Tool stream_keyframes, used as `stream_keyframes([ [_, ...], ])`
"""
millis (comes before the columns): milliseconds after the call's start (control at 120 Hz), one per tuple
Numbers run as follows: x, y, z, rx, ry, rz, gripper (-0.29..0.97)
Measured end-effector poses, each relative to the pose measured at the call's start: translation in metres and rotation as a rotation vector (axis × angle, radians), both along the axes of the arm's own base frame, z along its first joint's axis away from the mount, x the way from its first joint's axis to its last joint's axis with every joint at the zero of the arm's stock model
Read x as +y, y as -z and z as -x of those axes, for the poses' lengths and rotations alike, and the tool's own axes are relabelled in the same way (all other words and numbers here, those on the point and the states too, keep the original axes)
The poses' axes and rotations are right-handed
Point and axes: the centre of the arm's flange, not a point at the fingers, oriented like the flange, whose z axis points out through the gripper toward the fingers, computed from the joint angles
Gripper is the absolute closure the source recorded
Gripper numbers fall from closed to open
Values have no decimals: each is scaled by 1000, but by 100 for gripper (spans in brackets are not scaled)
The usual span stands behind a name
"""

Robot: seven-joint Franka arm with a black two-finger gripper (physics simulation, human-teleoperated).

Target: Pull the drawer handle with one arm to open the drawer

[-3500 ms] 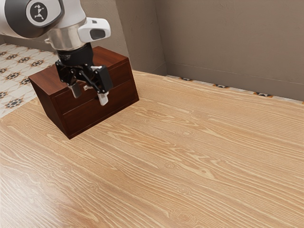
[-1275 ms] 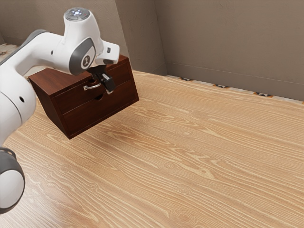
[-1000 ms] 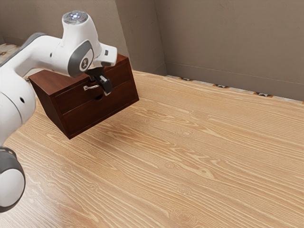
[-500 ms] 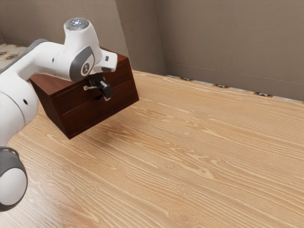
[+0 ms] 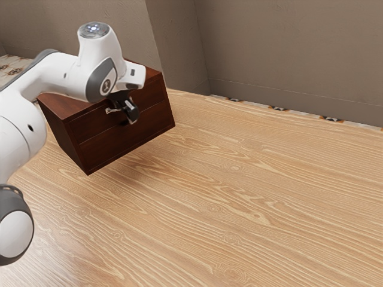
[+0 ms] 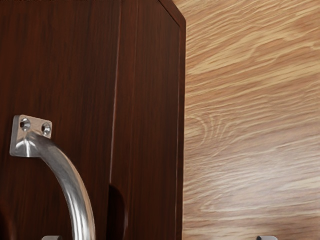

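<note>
Steel handle (image 6: 67,172) on the cabinet's (image 5: 122,136) top drawer (image 5: 90,122) lies inside the gripper (image 5: 127,112), whose fingers stand wide apart.

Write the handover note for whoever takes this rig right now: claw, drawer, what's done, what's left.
Claw: open, at the metal handle of the top drawer, not clamped on it.
Cabinet: stands on the wooden table, at the exterior view's left.
Done: approach to the handle.
Left: close on the handle and pull. The drawer front looks flush, so it is not opened yet.
</note>
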Motion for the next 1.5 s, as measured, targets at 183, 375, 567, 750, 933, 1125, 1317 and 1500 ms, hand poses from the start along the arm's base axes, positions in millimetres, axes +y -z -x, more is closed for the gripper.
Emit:
stream_keyframes([
  [183,-8,0,1,4,4,17,24],
  [375,-24,4,7,24,9,35,23],
  [567,-48,5,13,35,21,49,27],
  [750,-76,1,18,34,37,59,29],
  [933,-99,1,23,30,48,64,29],
  [1125,-123,1,32,26,59,67,29],
  [1317,-152,0,39,22,74,71,29],
  [1500,-167,-3,44,15,73,71,31],
])
